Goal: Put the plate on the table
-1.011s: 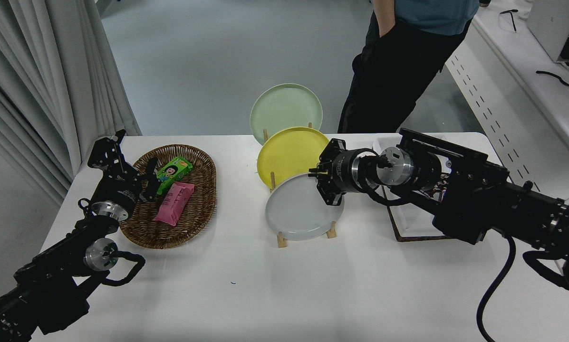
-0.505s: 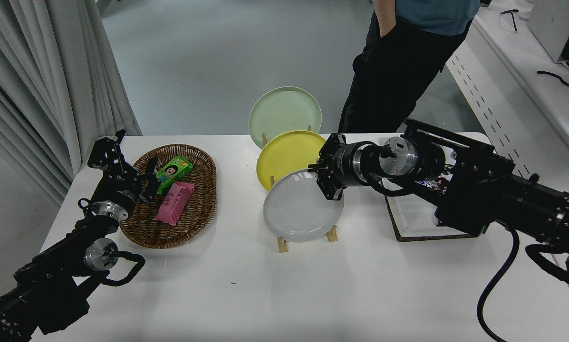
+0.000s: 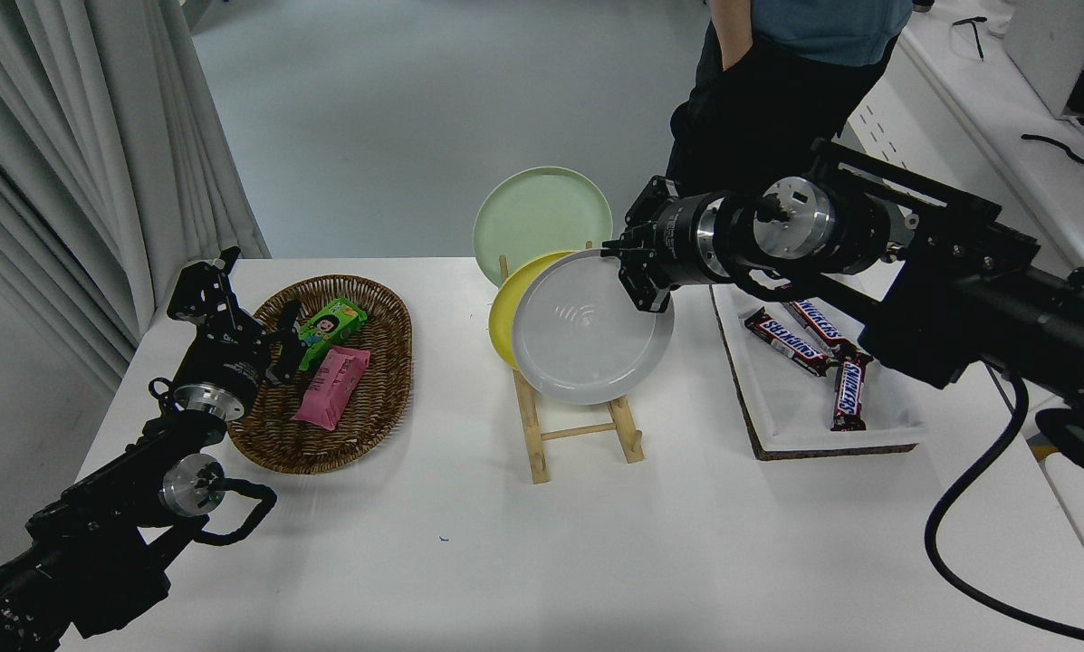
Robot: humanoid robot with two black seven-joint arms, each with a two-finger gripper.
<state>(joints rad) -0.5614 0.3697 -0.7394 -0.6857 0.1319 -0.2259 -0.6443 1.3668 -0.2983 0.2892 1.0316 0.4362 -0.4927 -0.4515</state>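
My right gripper (image 3: pixel 634 276), fingers clamped on the grey plate (image 3: pixel 587 335) at two o'clock, holds it clear above the wooden rack (image 3: pixel 542 435); setting it on the worktop (image 3: pixel 596 552) remains

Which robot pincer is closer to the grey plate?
The right one. The right pincer grips the grey plate at its upper right rim, above the wooden rack. The left pincer sits far off, over the wicker basket.
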